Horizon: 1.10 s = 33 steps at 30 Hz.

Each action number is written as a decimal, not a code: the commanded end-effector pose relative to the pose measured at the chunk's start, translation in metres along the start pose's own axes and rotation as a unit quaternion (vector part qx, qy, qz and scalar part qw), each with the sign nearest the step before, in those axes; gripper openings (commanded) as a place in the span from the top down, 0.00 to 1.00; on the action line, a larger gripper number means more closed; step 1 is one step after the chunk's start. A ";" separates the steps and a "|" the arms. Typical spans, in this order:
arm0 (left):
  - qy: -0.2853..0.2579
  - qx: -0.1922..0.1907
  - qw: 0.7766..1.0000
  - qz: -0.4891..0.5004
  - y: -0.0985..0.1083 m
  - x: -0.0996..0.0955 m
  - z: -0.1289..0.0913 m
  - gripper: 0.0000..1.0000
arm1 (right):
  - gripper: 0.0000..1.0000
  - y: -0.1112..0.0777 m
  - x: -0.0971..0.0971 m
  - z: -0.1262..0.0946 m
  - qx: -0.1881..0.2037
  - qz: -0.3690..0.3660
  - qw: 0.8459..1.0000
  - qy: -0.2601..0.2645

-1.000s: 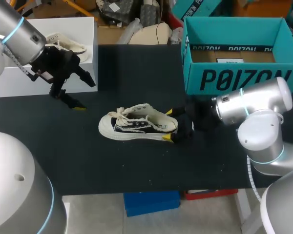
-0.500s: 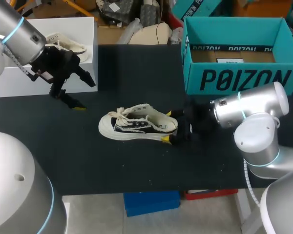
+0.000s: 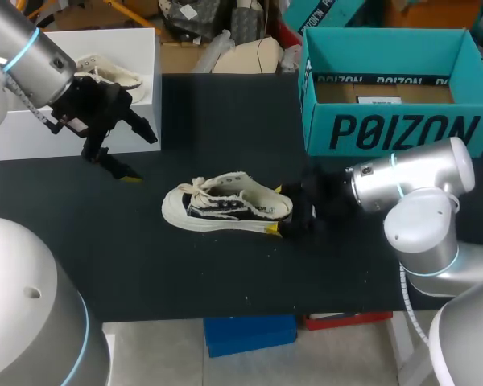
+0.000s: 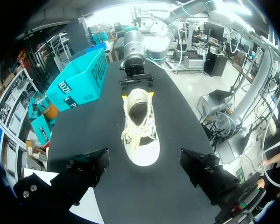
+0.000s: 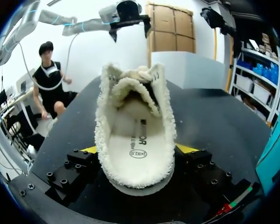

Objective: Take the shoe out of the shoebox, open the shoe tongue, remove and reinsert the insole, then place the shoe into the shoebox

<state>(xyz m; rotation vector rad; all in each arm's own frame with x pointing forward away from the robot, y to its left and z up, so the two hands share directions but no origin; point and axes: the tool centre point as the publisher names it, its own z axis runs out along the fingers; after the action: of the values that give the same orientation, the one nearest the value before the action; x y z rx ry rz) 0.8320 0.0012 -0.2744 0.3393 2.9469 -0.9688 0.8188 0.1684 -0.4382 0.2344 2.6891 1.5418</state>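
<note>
Evidently right gripper (image 3: 278, 207) clamps the sneaker (image 3: 225, 211) at its heel, left gripper (image 3: 143, 158) hangs spread; tongue-opening seems due, needing the left one down at the tongue (image 5: 130, 87).

silver right arm (image 3: 406, 178), blue rings (image 3: 400, 175), black pincer (image 3: 277, 207)

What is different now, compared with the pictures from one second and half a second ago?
The right gripper slid a little toward the head view's left, further onto the heel of the shoe, and now has a finger against each side of it. The shoe itself did not shift. The left gripper, open above the table, and the teal shoebox stayed as they were.
</note>
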 end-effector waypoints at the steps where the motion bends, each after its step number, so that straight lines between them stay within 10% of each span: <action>1: -0.002 0.000 1.000 0.001 0.001 0.000 0.001 0.00 | 1.00 -0.001 0.001 0.004 0.000 0.001 1.000 -0.001; 7: -0.002 -0.007 1.000 -0.004 -0.017 0.001 -0.009 0.00 | 1.00 -0.001 0.001 0.004 0.000 0.001 1.000 -0.001; 21: 0.077 -0.189 0.967 -0.149 -0.059 0.011 0.015 0.00 | 1.00 -0.001 0.001 0.004 0.000 0.001 1.000 -0.001; 33: 0.065 -0.195 0.964 -0.169 -0.062 0.010 0.018 0.00 | 1.00 -0.001 0.001 0.004 0.000 0.001 1.000 -0.001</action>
<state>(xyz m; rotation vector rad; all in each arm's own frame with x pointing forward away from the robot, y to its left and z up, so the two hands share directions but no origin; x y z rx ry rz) 0.8071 -0.0544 -0.2547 -0.1256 3.2762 -0.4134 0.8189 0.1688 -0.4382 0.2355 2.6894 1.5408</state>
